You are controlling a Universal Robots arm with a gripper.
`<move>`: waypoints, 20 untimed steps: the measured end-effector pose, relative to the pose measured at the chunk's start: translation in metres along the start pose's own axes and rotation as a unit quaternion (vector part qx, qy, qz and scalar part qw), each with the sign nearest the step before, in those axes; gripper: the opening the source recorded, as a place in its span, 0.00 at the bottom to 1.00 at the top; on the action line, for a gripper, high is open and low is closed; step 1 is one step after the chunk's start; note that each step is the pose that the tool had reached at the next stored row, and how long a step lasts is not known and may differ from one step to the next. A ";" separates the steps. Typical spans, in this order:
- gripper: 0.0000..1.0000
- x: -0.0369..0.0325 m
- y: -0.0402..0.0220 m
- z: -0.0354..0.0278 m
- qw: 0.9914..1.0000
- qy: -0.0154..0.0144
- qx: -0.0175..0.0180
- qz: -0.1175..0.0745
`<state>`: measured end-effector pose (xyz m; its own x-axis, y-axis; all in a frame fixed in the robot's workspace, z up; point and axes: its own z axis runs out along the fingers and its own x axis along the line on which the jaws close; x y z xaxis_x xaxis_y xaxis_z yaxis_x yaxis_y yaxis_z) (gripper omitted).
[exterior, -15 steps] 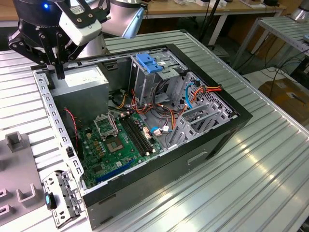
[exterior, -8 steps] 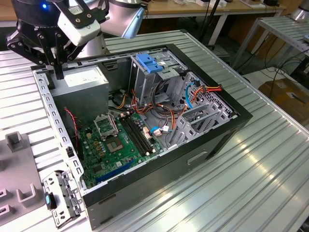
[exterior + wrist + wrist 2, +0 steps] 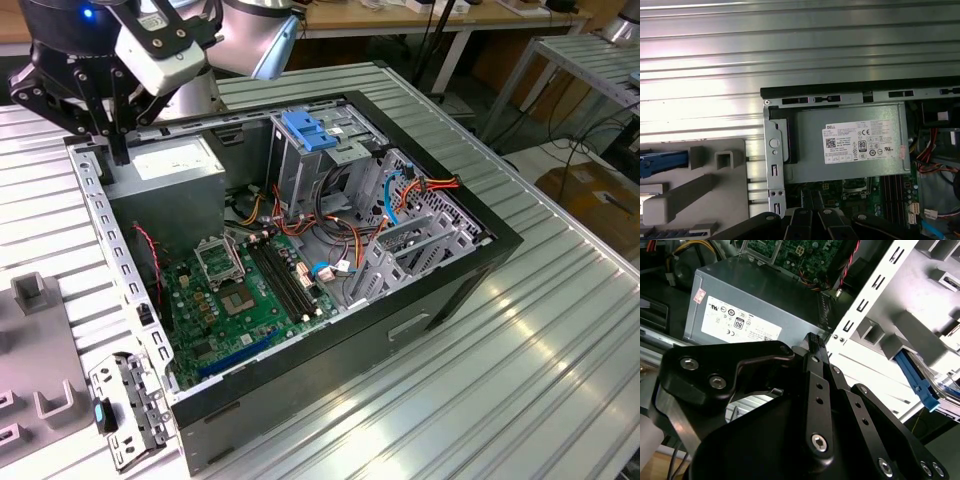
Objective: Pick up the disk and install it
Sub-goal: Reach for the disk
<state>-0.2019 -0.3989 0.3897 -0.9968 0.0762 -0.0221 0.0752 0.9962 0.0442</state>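
Pincer [image 3: 116,150] hangs just above one grey power supply [image 3: 165,180], inside the open computer case [image 3: 330,370]. In the second wrist view its fingertips [image 3: 812,342] are pressed together with nothing between them. One white sticker [image 3: 863,142] on the supply, dense print and marks. Disk [image 3: 662,162]: off to the pincer's side, outside the case, on a grey fixture [image 3: 715,195]; its blue rail in view, the rest cut off at the frame edge. One blue-topped drive cage [image 3: 295,175] stands well beyond the pincer
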 end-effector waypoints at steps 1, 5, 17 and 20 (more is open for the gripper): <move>0.11 0.0003 0.0000 0.0000 1.000 0.000 0.000 0.000; 0.11 0.0015 -0.0001 0.0001 1.000 0.000 0.000 0.000; 0.11 0.0045 -0.0004 0.0003 1.000 0.000 0.000 0.000; 0.11 0.0057 -0.0004 0.0004 1.000 0.000 0.000 0.000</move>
<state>-0.2077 -0.3989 0.3892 -0.9969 0.0762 -0.0216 0.0752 0.9962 0.0441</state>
